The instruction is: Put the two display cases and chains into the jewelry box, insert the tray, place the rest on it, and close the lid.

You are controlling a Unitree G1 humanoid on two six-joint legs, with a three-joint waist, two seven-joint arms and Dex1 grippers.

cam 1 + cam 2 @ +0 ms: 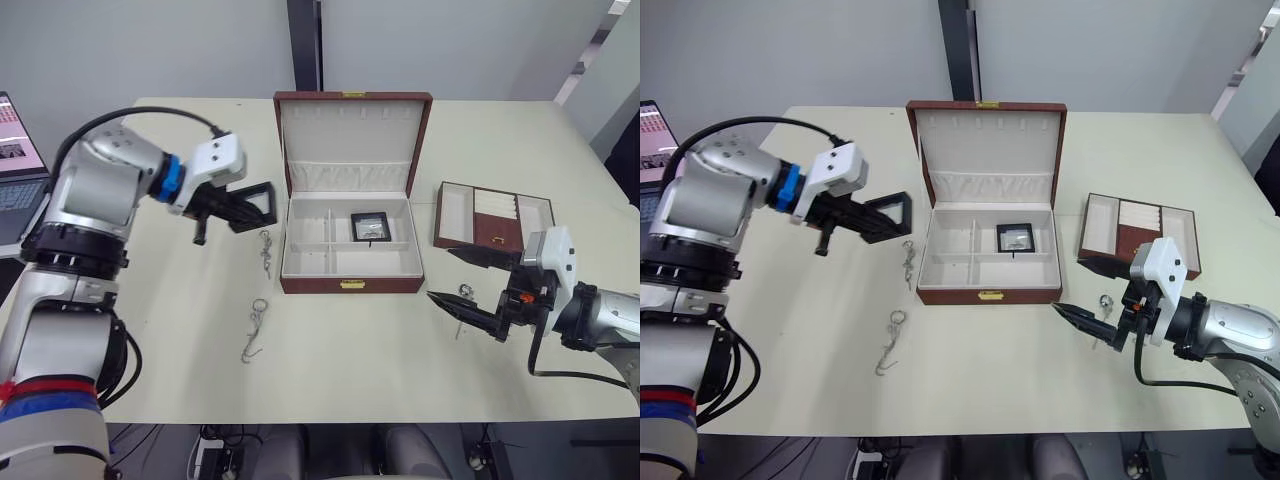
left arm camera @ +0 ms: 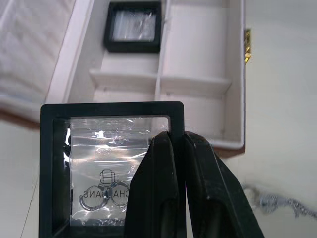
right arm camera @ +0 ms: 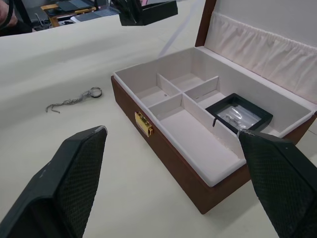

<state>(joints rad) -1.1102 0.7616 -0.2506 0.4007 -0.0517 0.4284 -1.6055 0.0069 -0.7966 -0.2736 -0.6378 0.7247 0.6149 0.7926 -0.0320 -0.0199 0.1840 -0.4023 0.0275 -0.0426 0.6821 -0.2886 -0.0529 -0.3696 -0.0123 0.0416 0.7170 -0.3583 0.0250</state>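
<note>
Left gripper [image 1: 243, 207] pinched second display case [image 1: 256, 203] by edge, held up in air just left of jewelry box [image 1: 349, 283], likely so it could go in. First display case [image 1: 369, 226] lay flat in far right part of box. Lid stood up, open. Two chains [image 1: 256, 324] lay on table [image 1: 330, 350] left of box. Right gripper [image 1: 472, 285] wide open, held nothing, waited near tray [image 1: 490, 216] at right. Small silver piece [image 1: 1105, 301] sat by it.

You can't read the small silver item [image 1: 1105, 301] on the table at lower right: the right gripper [image 1: 1087, 292] partly covers it. The laptop [image 1: 17, 170] is cut off at the left edge.
</note>
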